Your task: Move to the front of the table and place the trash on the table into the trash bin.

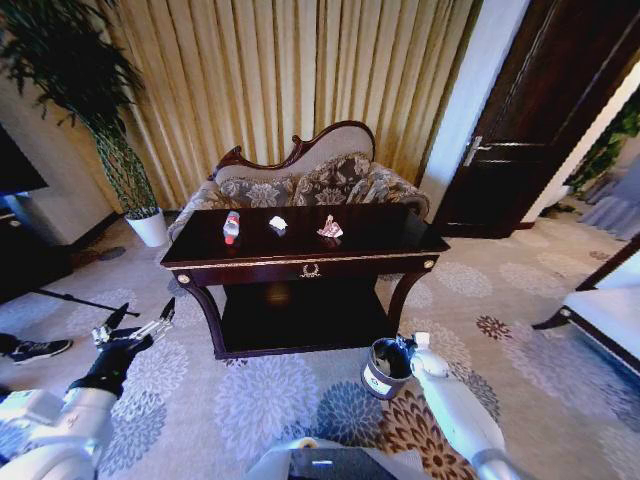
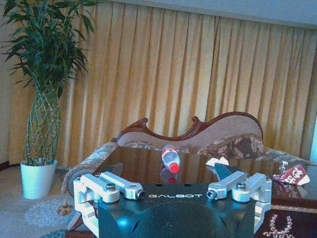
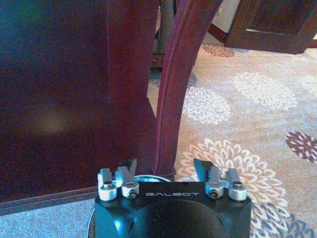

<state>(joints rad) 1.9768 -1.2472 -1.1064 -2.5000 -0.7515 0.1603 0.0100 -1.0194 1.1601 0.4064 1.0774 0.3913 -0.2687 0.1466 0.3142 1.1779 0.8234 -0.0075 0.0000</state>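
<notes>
The dark-brown table [image 1: 385,232] stands straight ahead, a short way off across the carpet. On its top lies the trash: a clear bottle [image 1: 231,226] with a red cap, a white paper bit [image 1: 278,225] and a pinkish wrapper [image 1: 330,230]. The left wrist view shows the bottle [image 2: 171,157], the paper [image 2: 217,161] and the wrapper [image 2: 292,176] too. The trash bin [image 1: 385,368] sits upright by the table's right front leg. My right gripper [image 1: 406,346] [image 3: 165,163] is at its rim with fingers apart; whether it touches is unclear. My left gripper [image 1: 135,322] [image 2: 170,171] hangs open, low on the left.
A floral sofa [image 1: 300,185] stands behind the table before gold curtains. A plant in a white pot [image 1: 150,228] is at the back left, a dark door [image 1: 540,120] at the back right. The table leg [image 3: 173,89] and low shelf [image 3: 74,129] are close to my right gripper.
</notes>
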